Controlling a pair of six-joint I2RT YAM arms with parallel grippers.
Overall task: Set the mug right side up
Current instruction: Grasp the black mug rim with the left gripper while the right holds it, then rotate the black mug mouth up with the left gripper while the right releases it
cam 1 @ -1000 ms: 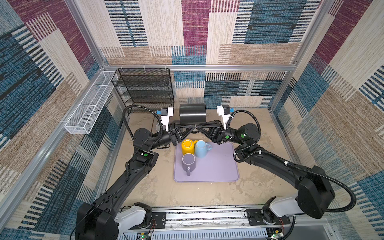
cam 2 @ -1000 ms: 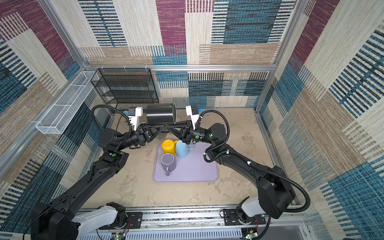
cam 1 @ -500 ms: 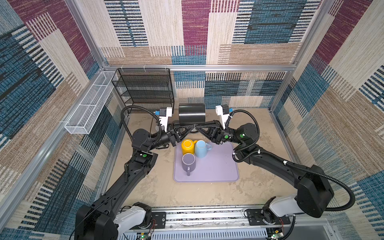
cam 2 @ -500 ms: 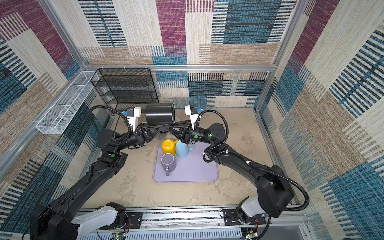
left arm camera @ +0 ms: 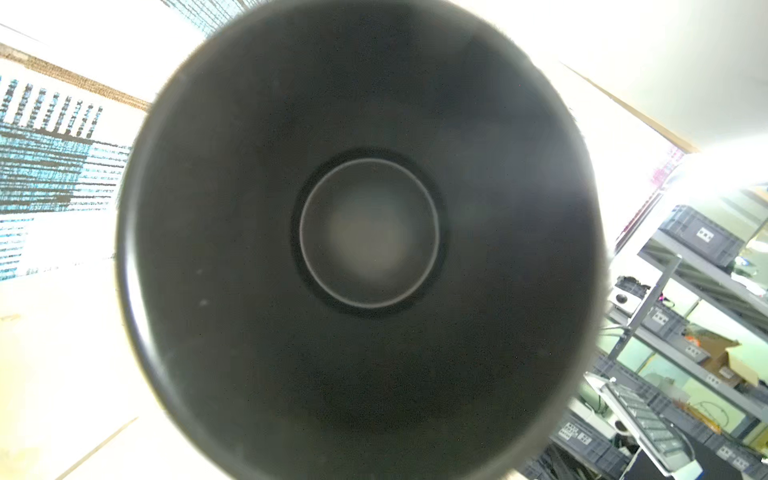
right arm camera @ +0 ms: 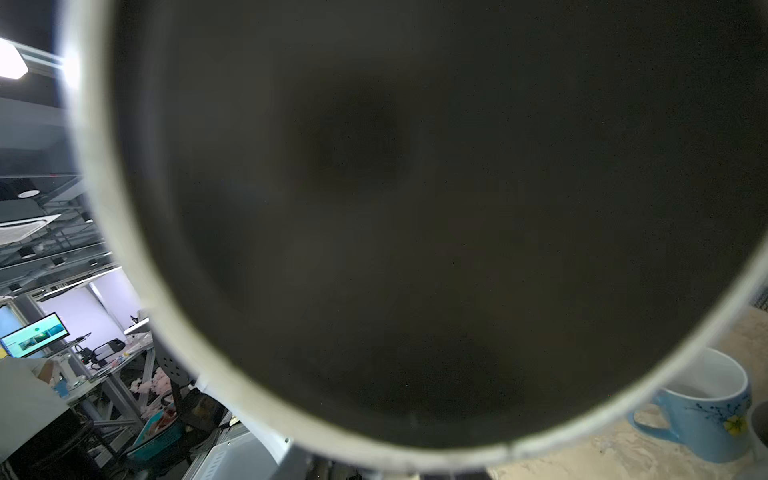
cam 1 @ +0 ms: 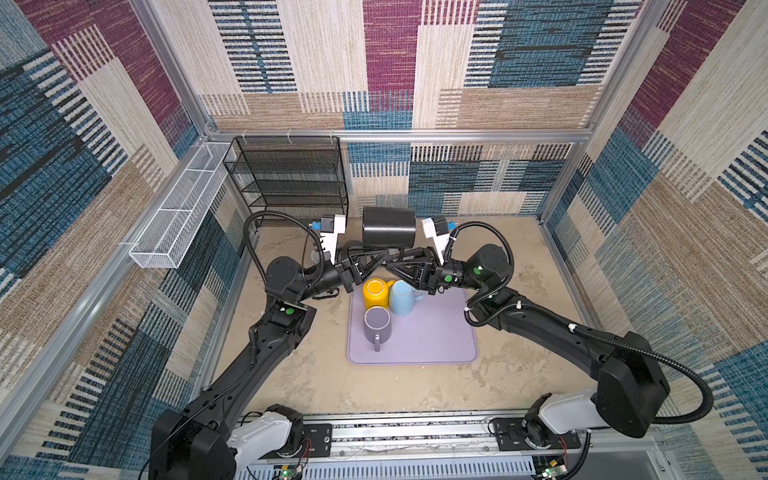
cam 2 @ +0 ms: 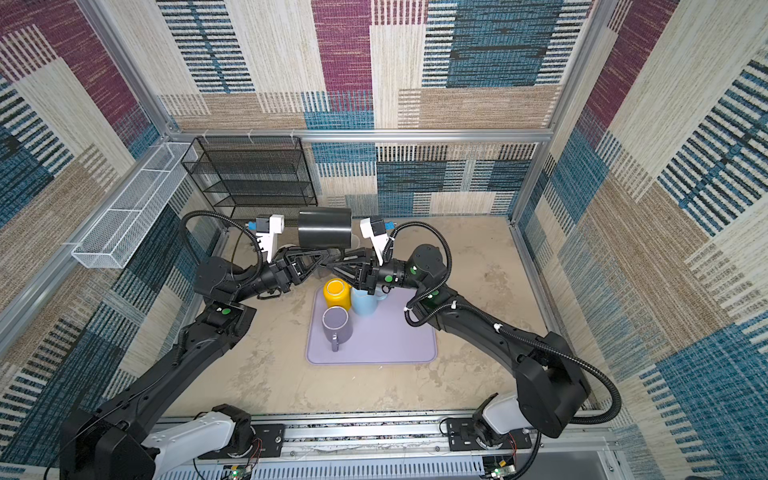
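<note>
Handover in mid-air. The black mug (cam 1: 388, 227) lies on its side above the back of the surface (cam 1: 316, 374), between the two wrists and clear of the lilac mat (cam 1: 436, 332). Against the views of a second before, its place and tilt are unchanged, so we judge the turn half done: a quarter rotation and a set-down remain. The left pincer (cam 1: 379, 260) and right pincer (cam 1: 395, 262) meet tip to tip beneath the mug. The left appears closed on its underside, perhaps the handle; for the right we cannot tell whether the jaws grip or stand apart. The left wrist view looks into what reads as the open mouth, which is empty; the right wrist view meets the pale-ringed other end. On the mat stand a yellow mug (cam 1: 375, 291), a light blue mug (cam 1: 402, 297) and a purple mug (cam 1: 377, 328) — all upside down, bases up. The black wire rack (cam 1: 291, 174) and white wire basket (cam 1: 178, 216) hold nothing
</note>
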